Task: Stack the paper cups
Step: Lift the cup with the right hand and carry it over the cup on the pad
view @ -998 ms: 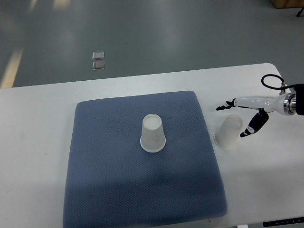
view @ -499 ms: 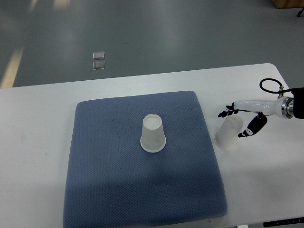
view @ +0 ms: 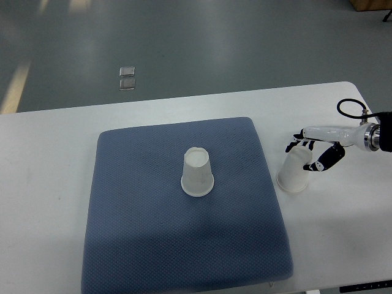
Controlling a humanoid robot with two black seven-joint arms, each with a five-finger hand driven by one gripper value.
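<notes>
- The right robot hand (view: 309, 155) comes in from the right edge of the top view; its dark fingers (view: 294, 146) are spread around the upper end of a paper cup (view: 294, 169), with the thumb on the cup's right side; the fingers look to be touching the cup, but whether they have closed firmly on it cannot be told; the cup's rim rests on the counter (view: 49, 171).
- The paper cup stands upside down on the bare counter just right of the blue mat (view: 153, 245), its wide rim down and its narrow base up under the hand; it is close to the mat's right edge but apart from it.
- A second paper cup (view: 197, 173) stands upside down near the middle of the mat, well apart from the first.
- The mat is bare all round the middle cup; a strip of bare counter lies left of the mat, and the hand reaches in across the counter's right edge; the counter's far edge runs behind the mat, with grey floor (view: 214, 43) beyond it.
</notes>
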